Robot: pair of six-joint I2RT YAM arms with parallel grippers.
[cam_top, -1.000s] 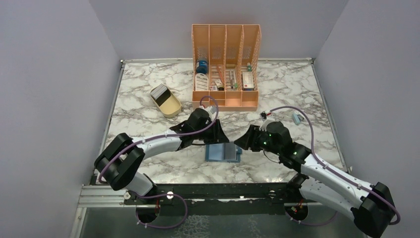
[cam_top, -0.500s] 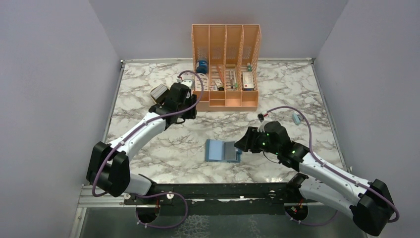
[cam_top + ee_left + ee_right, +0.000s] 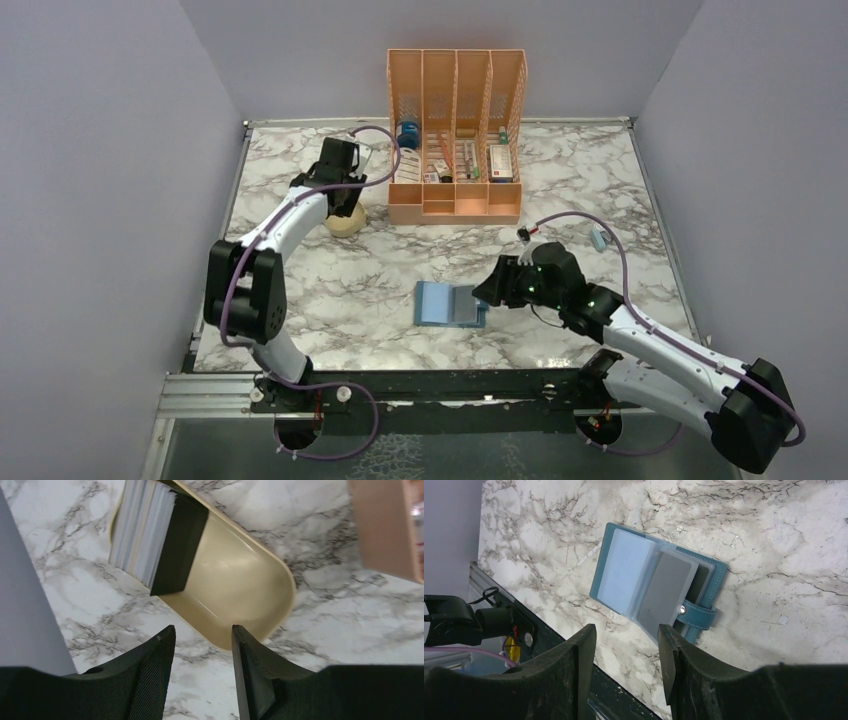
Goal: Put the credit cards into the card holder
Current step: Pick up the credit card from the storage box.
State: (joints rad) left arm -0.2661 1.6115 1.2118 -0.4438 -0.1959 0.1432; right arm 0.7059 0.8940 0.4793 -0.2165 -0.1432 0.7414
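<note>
The teal card holder (image 3: pixel 450 303) lies open on the marble near the front middle. In the right wrist view the card holder (image 3: pixel 624 575) shows clear sleeves, one with a grey card (image 3: pixel 665 591) in it. My right gripper (image 3: pixel 626 630) stands open just beside its snap tab, holding nothing. A stack of credit cards (image 3: pixel 145 535) stands on edge in one end of the beige tray (image 3: pixel 240 590). My left gripper (image 3: pixel 202 630) hovers open over the tray's rounded end, nothing between its fingers. In the top view the left gripper (image 3: pixel 340 200) covers the cards.
An orange slotted organiser (image 3: pixel 455 130) with small items stands at the back middle, right of the tray (image 3: pixel 347 222). A small light-blue object (image 3: pixel 598 238) lies at the right. The left wall is close to the tray.
My left arm has swung from beside the card holder to the back left, over the beige tray, its jaws a little wider. The right arm and the card holder have not moved.
</note>
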